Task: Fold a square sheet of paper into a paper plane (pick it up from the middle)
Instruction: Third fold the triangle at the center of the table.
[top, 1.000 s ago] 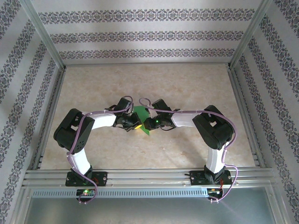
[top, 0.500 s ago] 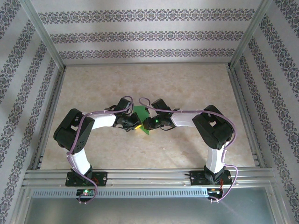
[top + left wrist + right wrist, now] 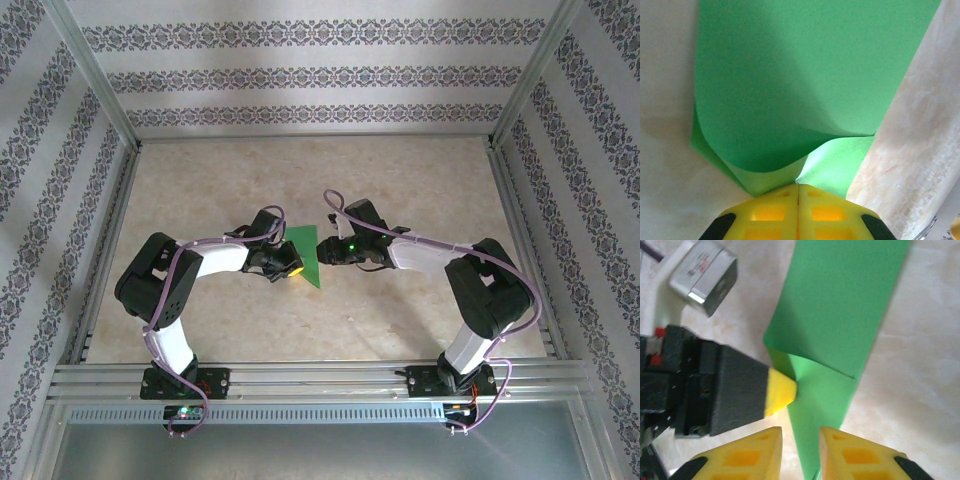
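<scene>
Left hand (image 3: pixel 798 187) clamped on the folded green sheet (image 3: pixel 805 75), right hand (image 3: pixel 801 432) slightly parted just beside it.

**One overhead view, two close wrist views**
The top camera looked down from above and behind the arm bases (image 3: pixel 185 383) across the whole beige marbled bench (image 3: pixel 400 180). The left wrist camera sat close behind the yellow-tipped left tool (image 3: pixel 798 186), the right wrist camera behind the matching right tool (image 3: pixel 801 432), each facing outward along it. All three views shared the folded bright green paper sheet (image 3: pixel 305 258).
</scene>
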You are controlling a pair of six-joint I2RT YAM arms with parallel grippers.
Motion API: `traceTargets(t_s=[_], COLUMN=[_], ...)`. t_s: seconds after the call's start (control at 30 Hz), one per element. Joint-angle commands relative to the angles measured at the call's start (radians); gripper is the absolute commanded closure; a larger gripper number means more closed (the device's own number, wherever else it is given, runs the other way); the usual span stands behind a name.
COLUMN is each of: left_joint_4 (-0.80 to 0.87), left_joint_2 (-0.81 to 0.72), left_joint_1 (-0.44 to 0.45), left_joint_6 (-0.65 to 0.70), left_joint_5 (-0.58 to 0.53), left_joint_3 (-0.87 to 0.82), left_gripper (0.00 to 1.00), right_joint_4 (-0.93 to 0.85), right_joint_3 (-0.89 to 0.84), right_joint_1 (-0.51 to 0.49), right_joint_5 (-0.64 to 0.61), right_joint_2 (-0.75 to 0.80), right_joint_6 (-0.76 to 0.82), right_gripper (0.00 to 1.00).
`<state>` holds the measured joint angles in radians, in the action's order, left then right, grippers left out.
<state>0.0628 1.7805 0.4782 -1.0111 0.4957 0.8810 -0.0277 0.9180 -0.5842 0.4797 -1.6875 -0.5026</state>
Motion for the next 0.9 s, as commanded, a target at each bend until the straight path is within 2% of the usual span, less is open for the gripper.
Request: traceTargets(t_s=[0.0,0.23,0.7,0.87], left_joint_4=[0.061,0.087,0.108,0.119], left_joint_2=[0.053,0.063,0.065,0.065], left_joint_1=[0.009,0.009,0.009,0.009], left_joint_6=[0.012,0.046,0.069,0.076], left_joint_5=[-0.057,-0.048,-0.046,-0.048], left_joint_3=[-0.007,0.01,0.02,0.024], left_gripper=[0.93,0.93,0.93,0.93], right_joint_4=[-0.035,-0.037,-0.054,-0.034], right_joint_3=[-0.015,0.017,0.032,0.031], right_joint_1=[-0.04,-0.097,-0.103,-0.08], right_joint_5=[0.045,0.043,0.011,0.053], right_joint_2=[-0.005,-0.081,-0.17,-0.097], right_joint_6=[-0.001,-0.006,-0.009,-0.014], right_gripper=[0.8,0.9,0.91,0.91])
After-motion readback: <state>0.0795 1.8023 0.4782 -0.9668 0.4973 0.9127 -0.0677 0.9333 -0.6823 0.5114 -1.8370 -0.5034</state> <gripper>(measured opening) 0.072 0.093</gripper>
